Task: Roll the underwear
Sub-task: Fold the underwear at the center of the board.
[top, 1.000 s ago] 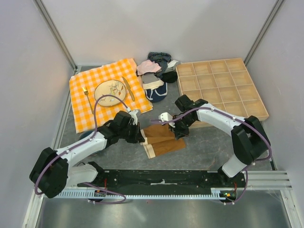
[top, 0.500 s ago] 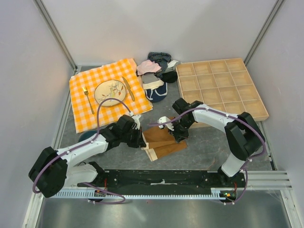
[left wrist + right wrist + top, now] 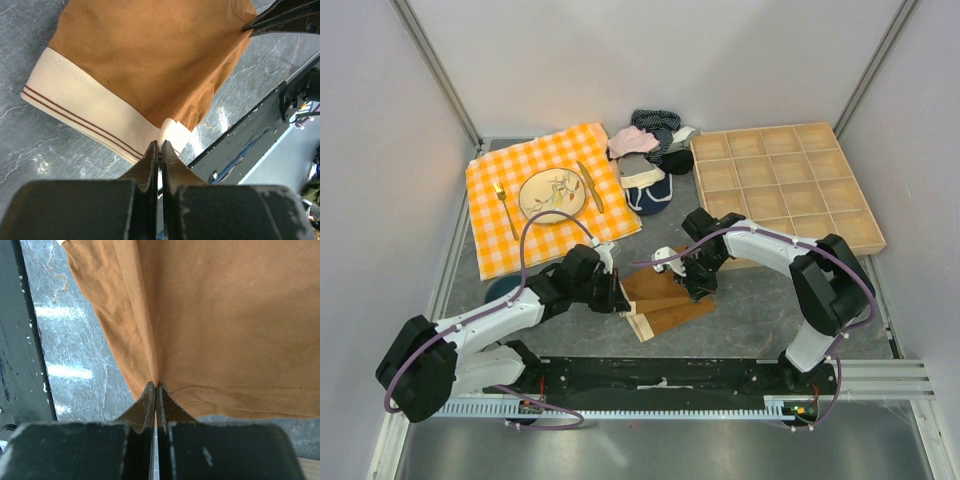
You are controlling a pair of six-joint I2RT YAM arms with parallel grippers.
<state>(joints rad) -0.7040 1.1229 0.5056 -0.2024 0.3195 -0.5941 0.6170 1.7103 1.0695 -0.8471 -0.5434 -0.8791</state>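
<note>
The underwear (image 3: 660, 300), rust-brown with a cream waistband, lies folded on the grey table between my two arms. My left gripper (image 3: 618, 296) is shut on its cream waistband edge at the left; in the left wrist view the gripper (image 3: 159, 145) pinches the waistband (image 3: 90, 112) of the underwear (image 3: 150, 55). My right gripper (image 3: 697, 285) is shut on the brown hem at the right; in the right wrist view the gripper (image 3: 156, 386) pinches a fold of the underwear (image 3: 220, 315).
An orange checked cloth (image 3: 500, 235) with a plate (image 3: 553, 193), fork and knife lies at the back left. A pile of other garments (image 3: 648, 150) sits at the back middle. A wooden compartment tray (image 3: 785, 180) stands at the right. A dark rail (image 3: 660, 375) runs along the near edge.
Both grippers have moved slightly towards the near edge with the cloth in them. The upper layer of the underwear has shifted over the lower one.
</note>
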